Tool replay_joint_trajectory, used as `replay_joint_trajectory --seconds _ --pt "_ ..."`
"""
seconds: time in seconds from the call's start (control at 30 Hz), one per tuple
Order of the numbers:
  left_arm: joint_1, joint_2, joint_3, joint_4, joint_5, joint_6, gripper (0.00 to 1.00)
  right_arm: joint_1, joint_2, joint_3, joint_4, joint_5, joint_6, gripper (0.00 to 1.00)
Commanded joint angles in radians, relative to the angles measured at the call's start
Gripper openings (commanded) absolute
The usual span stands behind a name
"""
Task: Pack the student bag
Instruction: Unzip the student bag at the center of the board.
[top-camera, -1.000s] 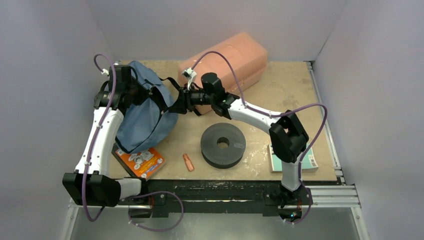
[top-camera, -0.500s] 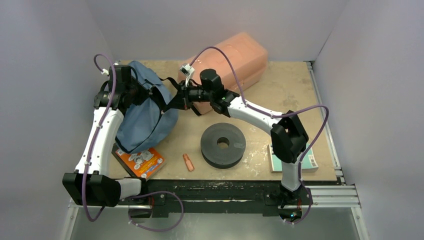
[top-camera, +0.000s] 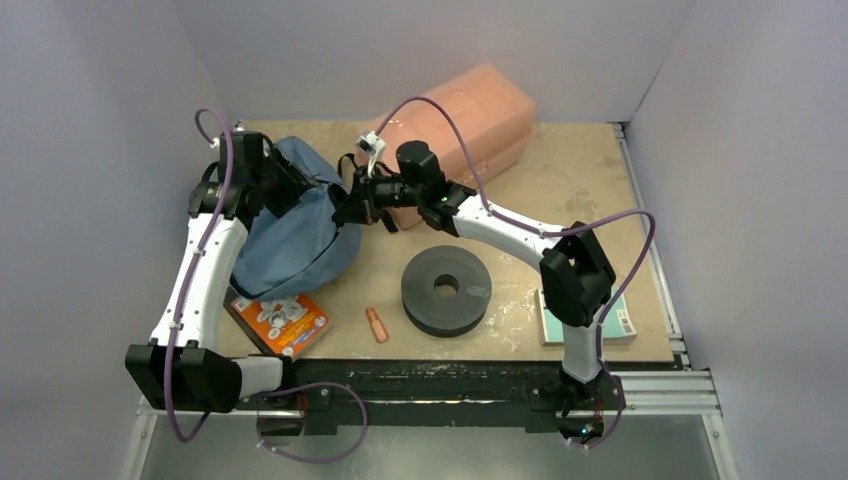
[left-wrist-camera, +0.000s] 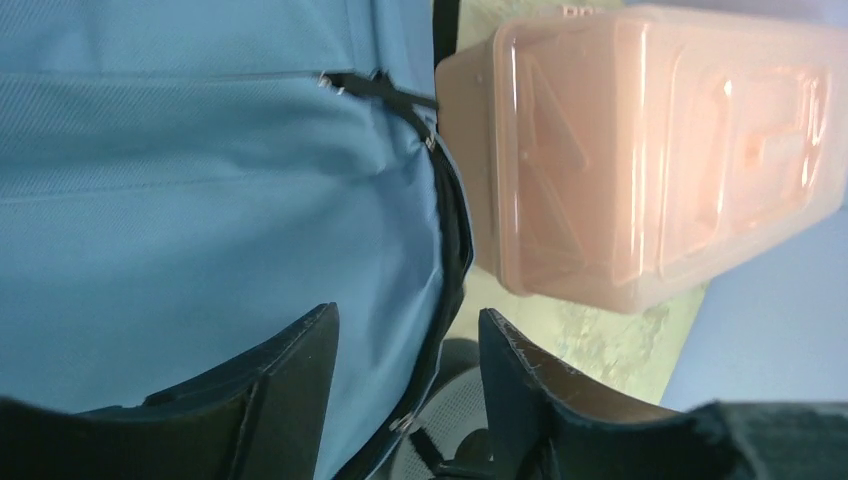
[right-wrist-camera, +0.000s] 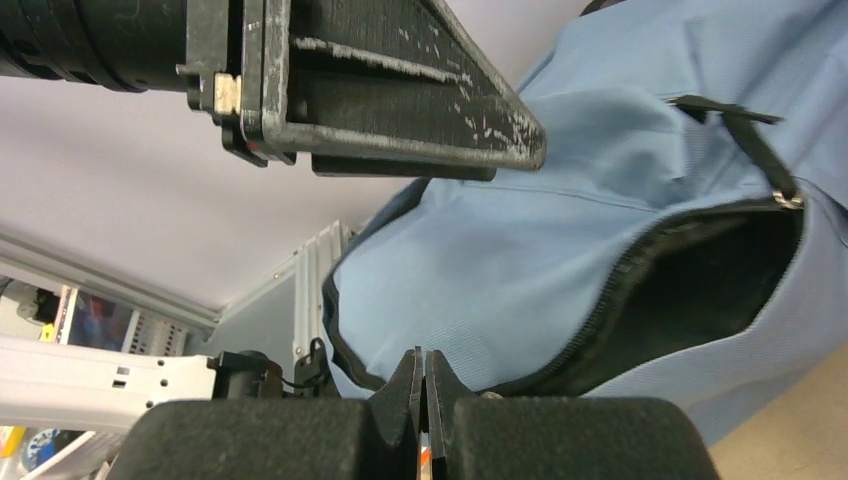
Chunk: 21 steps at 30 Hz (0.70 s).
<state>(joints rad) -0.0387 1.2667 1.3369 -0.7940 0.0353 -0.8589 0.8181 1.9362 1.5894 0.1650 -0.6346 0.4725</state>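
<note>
Well, we find the student bag (top-camera: 295, 240) lying on the far left part of the table (top-camera: 570, 190), slumped against the left arm, with its near end just beside, perhaps overlapping, an orange-covered booklet (top-camera: 282, 322). Its black-edged side faces right, toward the salmon-pink box (top-camera: 465, 115) that lies near it at the back of the table. From the right wrist camera we see the zipper gaping, with dark lining inside the mouth and a black strap crossing the blue fabric above it. The left gripper (left-wrist-camera: 408, 315) sits over the upper part of the bag with its jaws standing apart. From its own camera we see blue fabric and the black zipper edge beyond the gap, and nothing appears clamped between the fingers (left-wrist-camera: 290, 390). The right gripper (right-wrist-camera: 425, 358) reaches in from the right to the bag's black edge, its jaws pressed fully together. The tips meet right at the lower end of the zipper line, but we cannot tell whether they pinch any fabric or zipper there. A rough black finger of the left gripper crosses the top of that view. Nearer the arm bases, a black disc (top-camera: 446, 288) with a hole in its middle lies flat on the table, well apart from the bag. A small orange cylinder (top-camera: 376, 323) lies between the disc and the booklet, and a pale green book (top-camera: 622, 322) lies by the right arm's elbow, partly hidden by it.
</note>
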Motion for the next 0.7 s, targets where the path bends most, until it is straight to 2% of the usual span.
replay_joint_trajectory --seconds 0.0,0.17,0.37,0.47,0.67 --pt "0.005 -0.024 -0.035 -0.023 0.096 0.114 0.55 0.006 -0.053 0.031 0.06 -0.038 0.04 0.0" --pt "0.003 -0.033 -0.095 0.002 0.106 0.191 0.62 0.006 -0.042 0.074 0.054 -0.052 0.042 0.0" --pt "-0.015 0.11 0.006 0.026 0.18 0.245 0.64 0.006 -0.052 0.098 0.026 -0.072 -0.008 0.0" --pt "-0.057 0.173 0.077 -0.022 0.137 0.276 0.64 0.006 -0.052 0.095 0.011 -0.073 -0.039 0.0" --pt "-0.13 0.193 0.072 0.015 0.048 0.289 0.63 0.006 -0.036 0.118 -0.029 -0.08 -0.089 0.0"
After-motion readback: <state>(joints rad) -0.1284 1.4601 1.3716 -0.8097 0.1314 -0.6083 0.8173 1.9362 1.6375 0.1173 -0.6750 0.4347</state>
